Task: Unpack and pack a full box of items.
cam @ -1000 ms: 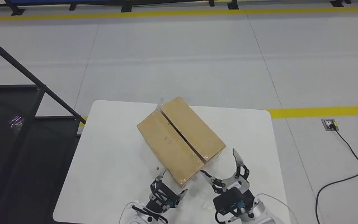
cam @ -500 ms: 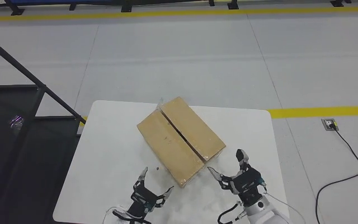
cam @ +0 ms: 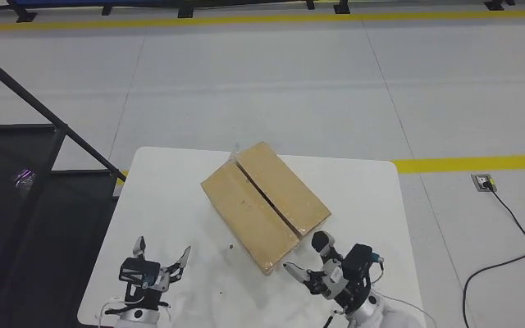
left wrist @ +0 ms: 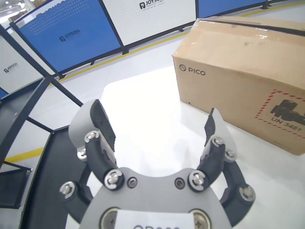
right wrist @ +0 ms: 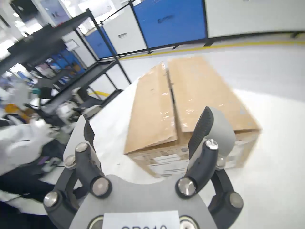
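A closed brown cardboard box [cam: 264, 203] lies at an angle in the middle of the white table [cam: 172, 197], its top flaps parted by a gap along the centre seam. My left gripper [cam: 161, 259] is open and empty near the table's front left corner, well left of the box [left wrist: 240, 72]. My right gripper [cam: 305, 256] is open and empty just off the box's near end [right wrist: 188, 110], its fingers pointing at that end. In the left wrist view the open left gripper [left wrist: 156, 117] hovers over bare table. The right gripper [right wrist: 147, 122] frames the box's labelled end face.
A black metal rack [cam: 33, 205] stands beside the table's left edge. Bare tabletop lies left of the box and at the far right [cam: 369, 197]. A tiny dark speck [cam: 232, 244] rests on the table near the box's front corner.
My left gripper has swung away from the box toward the front left corner. My right gripper has drawn back slightly and turned toward the box's near end. The box has not moved.
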